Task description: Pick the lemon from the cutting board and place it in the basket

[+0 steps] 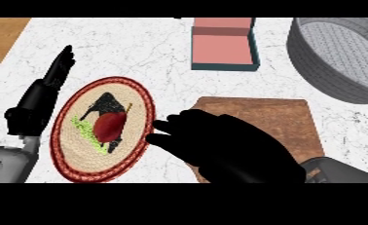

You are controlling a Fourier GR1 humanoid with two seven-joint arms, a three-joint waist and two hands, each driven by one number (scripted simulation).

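**Kid:** Where is the lemon?

**Helper:** I cannot see it. It should be on the cutting board [287,117], but the right hand [223,146] covers the near left part of the board. If the lemon is there, it is under that hand. So I cannot say which way it points.

**Kid:** Is the hand holding it?

**Helper:** I cannot tell. The hand lies palm down with its fingers bent a little toward the left. What is under them is hidden.

**Kid:** Which hand is closer to the board?

**Helper:** The right one. It is on top of it. The left hand [54,80] rests far off to the left, open, fingers up.

**Kid:** Where is the basket?

**Helper:** The basket [323,70] is up and to the right of the right hand, past the board.

**Kid:** How many things are there?

**Helper:** One board, one basket, one pink box [223,48] above the hand, and one woven plate [68,136] with food just left of its fingers.
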